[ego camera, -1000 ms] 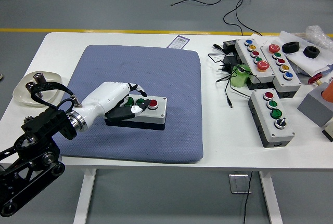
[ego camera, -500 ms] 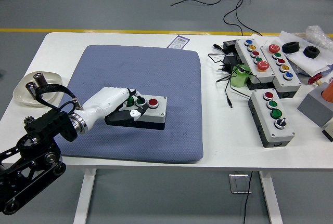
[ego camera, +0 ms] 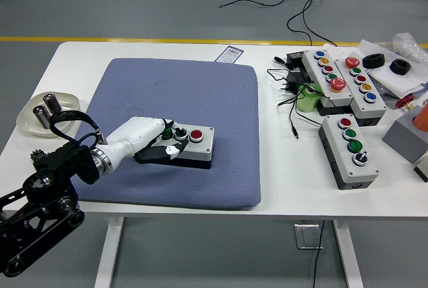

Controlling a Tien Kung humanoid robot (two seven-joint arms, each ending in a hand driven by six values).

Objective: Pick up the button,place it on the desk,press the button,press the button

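Note:
A grey button box with a red button and green buttons lies flat on the blue mat. My left hand, white with dark fingers, lies over the box's left end. One fingertip is on the middle green button, and the thumb tip sits at the box's front edge. The box's left part is hidden under the hand. The right hand does not show in this view.
Three more button boxes and tangled cables crowd the table's right side, beside a green object. A shallow dish with small cylinders stands at the left edge. A paper tag lies behind the mat.
My left hand has moved down at the box. The box has stayed in place.

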